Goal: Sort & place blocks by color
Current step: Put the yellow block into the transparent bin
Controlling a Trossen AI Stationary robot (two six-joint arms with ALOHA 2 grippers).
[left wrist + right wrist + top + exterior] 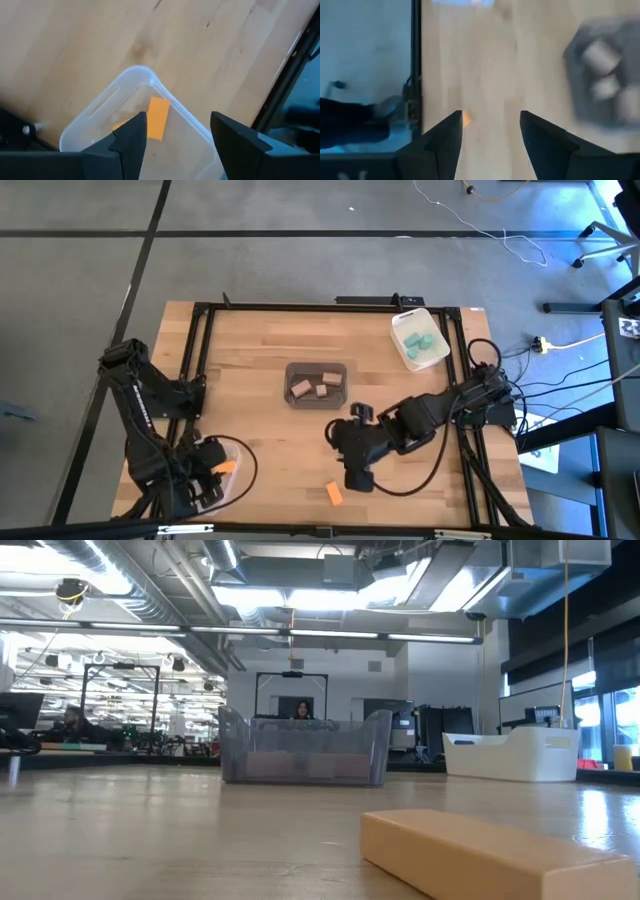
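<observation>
One orange block [334,494] lies flat on the table near its near edge, and fills the foreground of the low view [490,855]. My right gripper [356,477] hovers open just right of it. In the right wrist view [490,131] only an orange sliver of the block [466,118] shows beside one finger. My left gripper [177,131] is open above the clear bin [100,117], which holds orange blocks [158,118]. Tan blocks [312,386] lie in the grey bin [292,370]. Teal blocks [418,340] lie in the white bin [402,321].
The clear bin [240,452] sits at the table's near left corner under the left arm. The grey bin stands mid-table and the white bin at the far right corner. Bare wood lies between them. A black frame [196,330] borders the table, and cables hang off its right side.
</observation>
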